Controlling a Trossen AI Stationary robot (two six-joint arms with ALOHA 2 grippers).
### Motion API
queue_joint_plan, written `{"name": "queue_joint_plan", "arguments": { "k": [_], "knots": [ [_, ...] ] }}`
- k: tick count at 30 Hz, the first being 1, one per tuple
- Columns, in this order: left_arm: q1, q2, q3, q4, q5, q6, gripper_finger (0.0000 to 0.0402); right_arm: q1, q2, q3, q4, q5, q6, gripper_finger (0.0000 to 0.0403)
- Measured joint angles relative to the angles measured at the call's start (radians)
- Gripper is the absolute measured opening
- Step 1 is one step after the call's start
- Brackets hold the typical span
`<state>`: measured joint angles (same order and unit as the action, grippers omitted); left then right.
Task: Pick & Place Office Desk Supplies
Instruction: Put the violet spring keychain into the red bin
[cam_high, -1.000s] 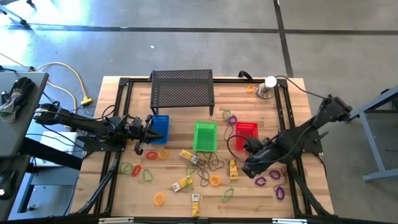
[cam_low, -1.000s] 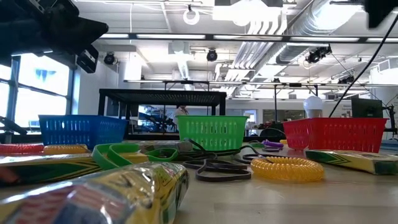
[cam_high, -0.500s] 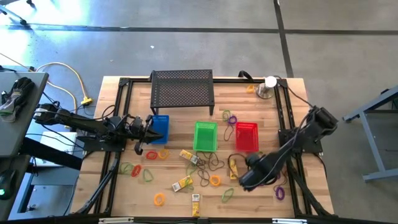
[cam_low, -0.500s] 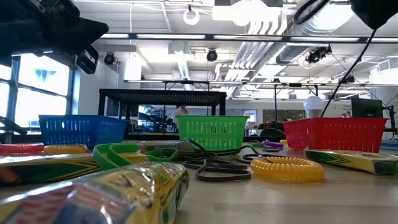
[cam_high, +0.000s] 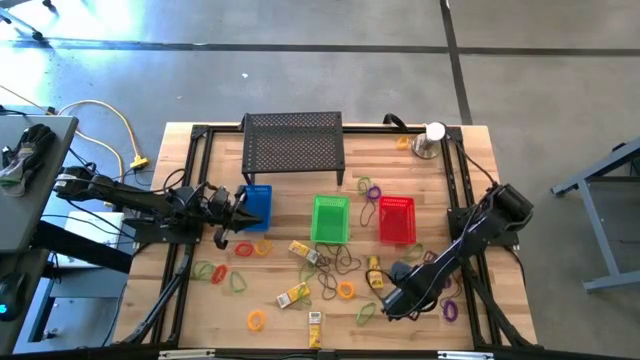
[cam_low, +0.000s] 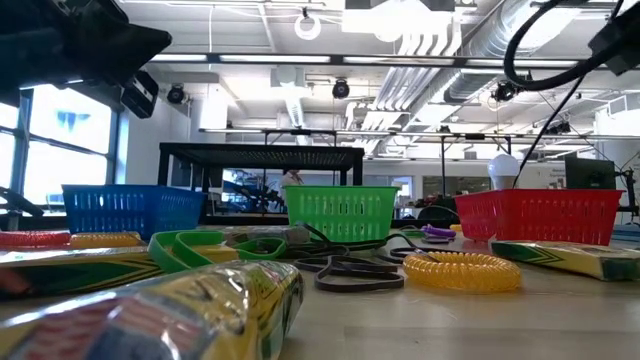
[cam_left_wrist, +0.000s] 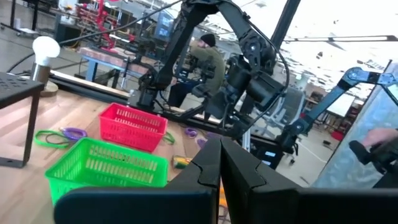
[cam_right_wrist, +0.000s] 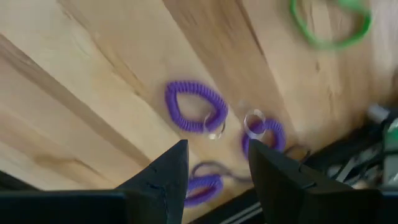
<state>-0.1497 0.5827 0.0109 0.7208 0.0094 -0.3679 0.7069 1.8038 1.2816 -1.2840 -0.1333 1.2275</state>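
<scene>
The wooden worktop (cam_high: 450, 200) carries the office desk supplies (cam_high: 330, 275), scattered across its near half in front of the baskets: yellow packets, then thin coiled loops in orange, green, purple and dark tones. Three purple coiled loops (cam_right_wrist: 194, 106), each with a small clear ring, lie under the right claw (cam_right_wrist: 214, 163), whose fingers stand apart, holding nothing. The left claw (cam_high: 222, 240) is closed and empty beside the blue basket (cam_high: 256, 207).

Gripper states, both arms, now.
Left gripper: shut, empty, by the blue basket.
Right gripper: open, empty, above purple loops.
</scene>
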Motion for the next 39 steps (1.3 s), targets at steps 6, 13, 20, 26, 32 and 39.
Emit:
{"name": "queue_joint_plan", "arguments": {
  "k": [6,13,20,26,32,39],
  "knots": [
    [0.000,0.000,0.000,-0.001,0.039,0.000,0.0001,0.038,0.000,-0.006,0.002,0.038,-0.205,0.0152],
    [0.001,0.000,0.000,-0.002,0.012,0.011,0.0001,0.054,0.000,-0.103,0.024,0.049,-0.239,0.0152],
    [0.015,0.000,0.000,-0.001,-0.056,0.046,0.0001,0.054,0.000,-0.155,0.094,0.062,-0.304,0.0152],
    [0.043,0.000,0.000,0.031,-0.103,0.038,0.0001,0.063,0.000,-0.156,0.173,0.059,-0.382,0.0152],
    [0.069,0.000,0.000,0.054,-0.103,0.079,0.0001,0.054,0.000,-0.155,0.216,0.137,-0.429,0.0152],
    [0.125,0.000,0.000,0.075,-0.086,0.088,0.0001,0.033,0.000,-0.155,0.217,0.114,-0.391,0.0152]
  ]
}}
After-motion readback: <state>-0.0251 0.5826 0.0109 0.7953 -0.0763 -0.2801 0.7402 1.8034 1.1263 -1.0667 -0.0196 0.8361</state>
